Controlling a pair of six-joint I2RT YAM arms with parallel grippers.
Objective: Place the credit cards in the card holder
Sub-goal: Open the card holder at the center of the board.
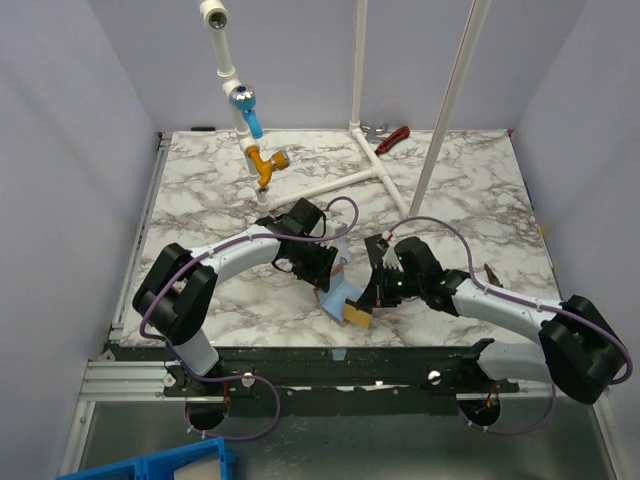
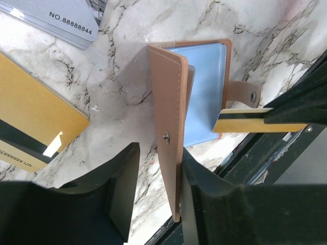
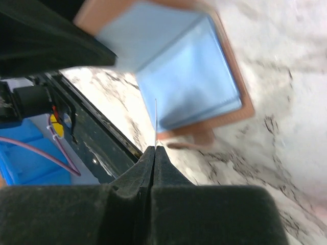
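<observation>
The small tan-brown leather-like folding card holder (image 1: 335, 298) lies open close to the near edge of the white-and-grey marbled table (image 1: 450, 190), between the two grippers, with its light blue inner sleeve facing up. One cover flap stands upright between the black fingers of the left gripper (image 2: 159, 171). Those jaws are partly apart, with the flap against one finger and a gap at the other. The right gripper (image 3: 155, 153) is pinched tight on a thin gold plastic card with a dark stripe (image 2: 239, 124), whose free end sits at the holder's edge beside the snap tab; whether it touches is unclear. A second gold striped card (image 2: 36, 115) and a silvery-grey numbered card (image 2: 56, 15) lie flat on the marble, apart from the holder.
</observation>
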